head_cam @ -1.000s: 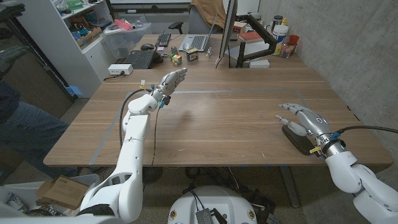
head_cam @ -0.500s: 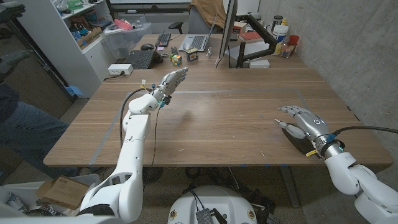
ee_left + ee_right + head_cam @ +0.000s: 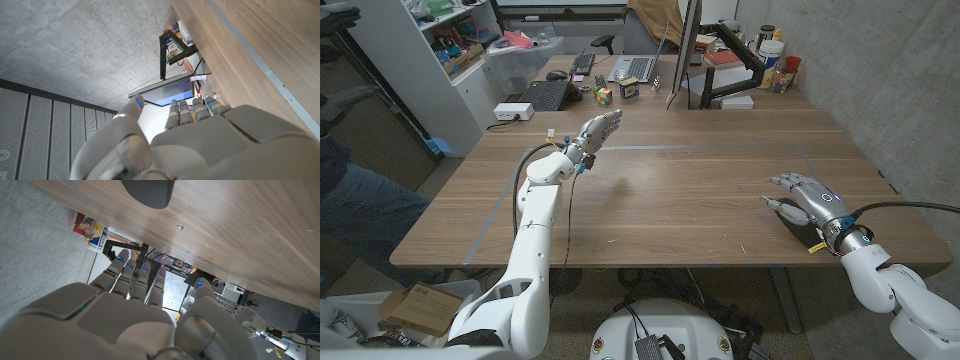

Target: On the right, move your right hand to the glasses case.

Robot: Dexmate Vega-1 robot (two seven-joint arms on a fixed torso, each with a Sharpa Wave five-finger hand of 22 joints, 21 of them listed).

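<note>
Hovering over the glasses case (image 3: 796, 225) at the table's (image 3: 680, 190) right front edge, the right robot hand (image 3: 808, 198) has drifted slightly toward the right and now covers more of the dark case than a second ago; its fingers are close together and hold nothing. In the right wrist view a rounded end of the case (image 3: 148, 191) lies on the wood beyond the fingertips (image 3: 122, 260). The left robot hand (image 3: 597, 130) has not shifted, raised above the left middle of the table with fingers straight, close together and empty, the same pose as before. No writing can be read anywhere. The table is brown wood with a faint pale line across it. Farther back stand a monitor (image 3: 686, 45) on a black arm, a keyboard (image 3: 547, 95), a laptop (image 3: 635, 68) and a colourful cube (image 3: 605, 95). A concrete wall (image 3: 880, 80) runs along the right side, and white shelves (image 3: 415, 60) stand at the left.
</note>
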